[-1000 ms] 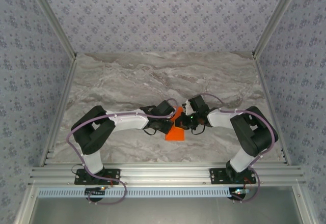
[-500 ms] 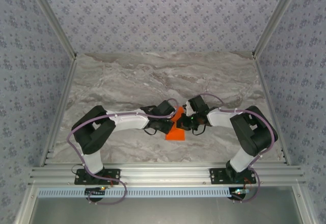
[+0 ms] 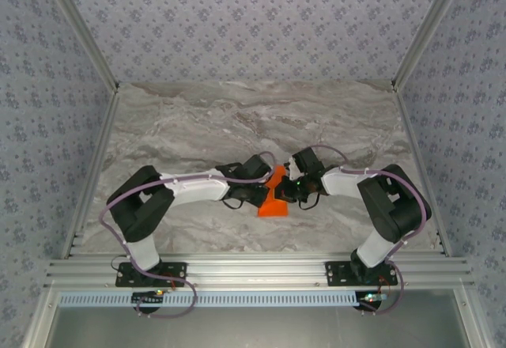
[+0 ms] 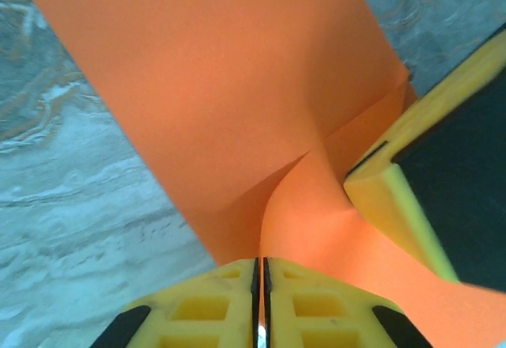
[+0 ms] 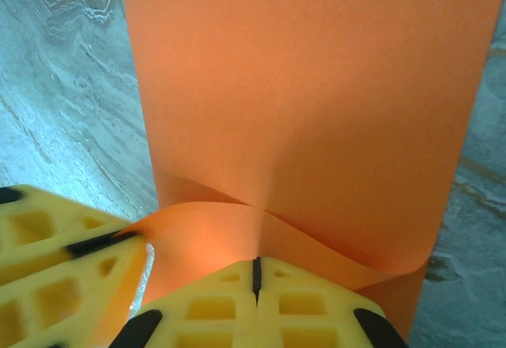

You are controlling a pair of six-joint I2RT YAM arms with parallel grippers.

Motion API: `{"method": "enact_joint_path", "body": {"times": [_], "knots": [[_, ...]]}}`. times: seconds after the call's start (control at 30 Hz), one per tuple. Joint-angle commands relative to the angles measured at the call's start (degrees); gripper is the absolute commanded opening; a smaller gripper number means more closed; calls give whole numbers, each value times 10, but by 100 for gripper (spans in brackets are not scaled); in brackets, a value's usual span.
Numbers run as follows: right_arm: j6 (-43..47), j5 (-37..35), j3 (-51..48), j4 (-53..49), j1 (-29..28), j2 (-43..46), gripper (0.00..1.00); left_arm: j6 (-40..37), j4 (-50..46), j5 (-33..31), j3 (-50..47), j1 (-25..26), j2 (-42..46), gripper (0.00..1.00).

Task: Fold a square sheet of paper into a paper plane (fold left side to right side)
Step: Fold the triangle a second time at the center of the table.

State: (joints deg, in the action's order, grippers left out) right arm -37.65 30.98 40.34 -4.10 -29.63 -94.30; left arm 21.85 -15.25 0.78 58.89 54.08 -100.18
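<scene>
A partly folded orange square sheet of paper (image 3: pixel 273 205) sits at the middle of the marble worktop (image 3: pixel 237 119), where two robot arms (image 3: pixel 190 186) meet. The left gripper (image 4: pixel 261 262) is opening slightly and the right gripper (image 5: pixel 255 262) pinches a lifted, curling edge of it, yellow fingers (image 5: pixel 316 278) pressed almost together.

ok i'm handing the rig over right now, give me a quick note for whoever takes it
Left claw: opening slightly, at an edge of the orange sheet.
Right claw: shut on the same sheet, close beside the left one.
Sheet: mid-table, between the two arms, curling up off the surface into both claws.
Done: right claw grips the sheet; a crease shows in the left wrist view.
Left: carry the left side over to the right side, press the fold, then the remaining folds. No finished plane visible.
</scene>
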Motion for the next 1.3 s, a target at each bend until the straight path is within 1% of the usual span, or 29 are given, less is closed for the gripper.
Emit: {"method": "enact_joint_path", "body": {"times": [0.0, 0.07, 0.13, 0.23, 0.4, 0.5, 0.83, 1.27], "knots": [[11, -32, -2, -47, 7, -15, 0, 6, -23, 1, -4, -5, 60, 19], [11, -32, -2, -46, 7, -15, 0, 12, -23, 8, -15, -6, 83, 22], [11, -31, -2, -46, 8, -16, 0, 15, -18, 29, -25, -6, 102, 23], [11, -30, 0, -46, 6, -15, 0, 29, 6, 93, -42, -6, 118, 22], [12, -30, 0, -45, 5, -16, 0, 76, 84, 205, -80, -7, 115, 20], [11, -30, 1, -46, 4, -16, 0, 101, 125, 237, -98, -7, 105, 19], [11, -30, 2, -51, 4, -16, 0, 112, 145, 258, -104, -17, 56, 18], [11, -35, 4, -60, 4, -16, 0, 121, 147, 246, -124, -25, 27, 17]]}}
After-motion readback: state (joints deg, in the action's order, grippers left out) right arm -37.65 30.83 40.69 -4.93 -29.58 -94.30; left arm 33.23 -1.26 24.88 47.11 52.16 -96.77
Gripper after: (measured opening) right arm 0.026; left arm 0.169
